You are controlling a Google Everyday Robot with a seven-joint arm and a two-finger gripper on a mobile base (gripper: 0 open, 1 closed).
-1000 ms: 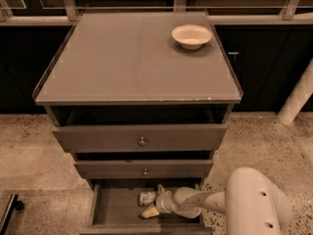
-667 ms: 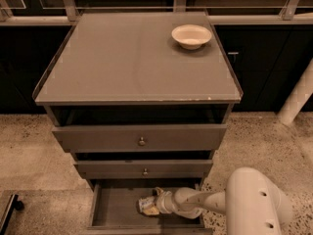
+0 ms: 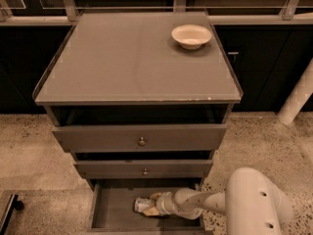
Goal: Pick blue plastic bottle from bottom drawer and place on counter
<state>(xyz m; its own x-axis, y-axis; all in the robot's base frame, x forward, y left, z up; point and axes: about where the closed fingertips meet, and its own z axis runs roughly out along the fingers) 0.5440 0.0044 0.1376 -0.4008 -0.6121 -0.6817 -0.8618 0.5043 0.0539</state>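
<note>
The bottom drawer (image 3: pixel 115 212) is pulled open below two knobbed drawers. The blue plastic bottle (image 3: pixel 142 204) lies on its side on the drawer floor, near the middle. My gripper (image 3: pixel 152 204) reaches in from the right, low inside the drawer, with its fingertips around the bottle's right end. The white arm (image 3: pixel 254 202) comes in from the lower right. The counter (image 3: pixel 132 58) is the flat grey cabinet top above.
A cream round bowl (image 3: pixel 191 35) sits at the back right of the counter. The top drawer (image 3: pixel 141 137) and middle drawer (image 3: pixel 144 168) stick out slightly above the open one. A white post (image 3: pixel 298 94) stands at the right. Speckled floor surrounds the cabinet.
The gripper has stayed almost in place in the drawer, closing in around the bottle's end. The bottle stays on the drawer floor.
</note>
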